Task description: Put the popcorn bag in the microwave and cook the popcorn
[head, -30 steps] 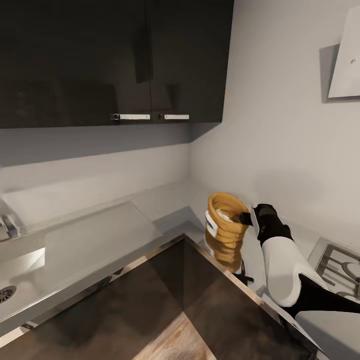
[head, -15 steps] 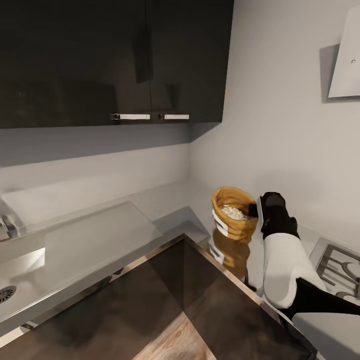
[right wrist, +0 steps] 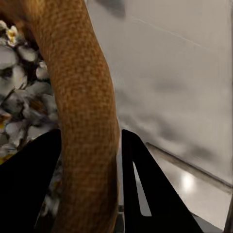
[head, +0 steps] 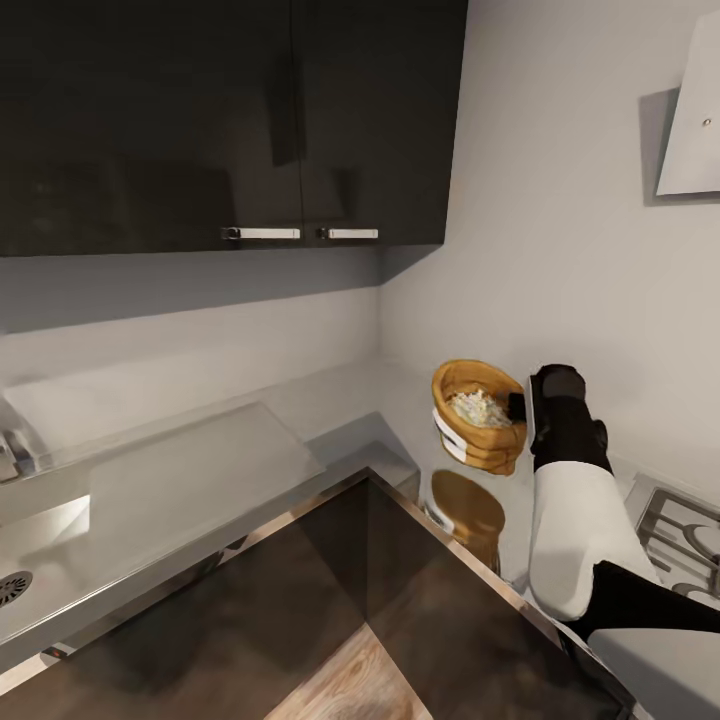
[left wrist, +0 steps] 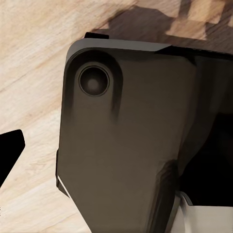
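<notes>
Pickup done: R gripper (head: pixel 520 405) pinching rim of bag (head: pixel 480 418), held clear above countertop (head: pixel 330 400) w/ popcorn (head: pixel 480 407) inside; microwave placement + heating left; L gripper state can't tell.

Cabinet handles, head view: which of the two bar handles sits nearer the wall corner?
The shorter handle, on the door next to the corner. The longer handle sits on the door farther from it, toward the sink side.

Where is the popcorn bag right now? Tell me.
In the head view the popcorn bag hangs above the countertop near the corner, its rim pinched by the right hand.
</notes>
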